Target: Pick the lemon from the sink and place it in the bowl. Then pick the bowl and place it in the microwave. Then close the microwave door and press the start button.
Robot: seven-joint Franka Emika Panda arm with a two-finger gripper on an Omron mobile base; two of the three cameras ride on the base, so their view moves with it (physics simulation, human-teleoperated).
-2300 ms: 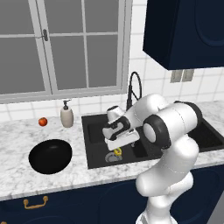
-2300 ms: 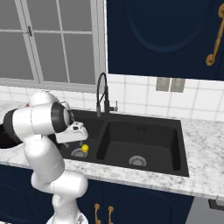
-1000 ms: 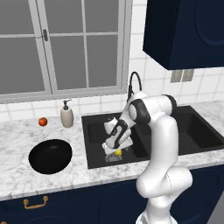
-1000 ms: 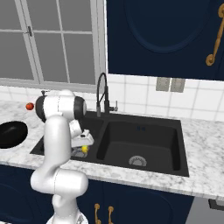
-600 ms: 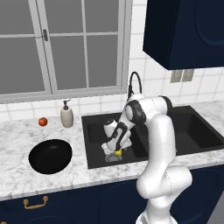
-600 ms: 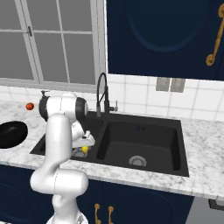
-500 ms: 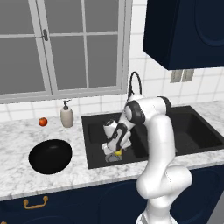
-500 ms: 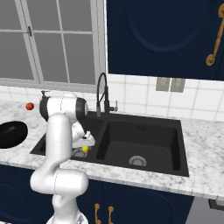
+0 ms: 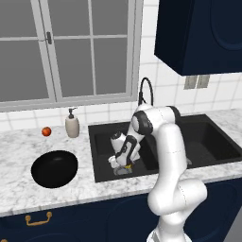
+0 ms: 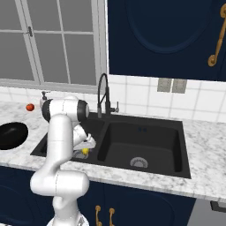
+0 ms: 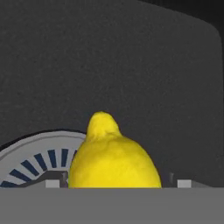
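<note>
The lemon lies on the floor of the black sink's left basin, partly over the silver drain. My gripper is low in that basin, open, with one fingertip on each side of the lemon and a small gap at both sides. From the left base view the gripper covers most of the lemon. The glossy black bowl sits empty on the marble counter left of the sink. The microwave and its door are out of view.
A black coiled faucet stands behind the sink divider. A soap dispenser and a small red fruit sit at the back of the counter under the window. Dark blue cabinets hang above the right basin.
The hand has sunk lower into the left basin, down over the lemon. The fingers have drawn slightly closer together. The bowl has not moved.
</note>
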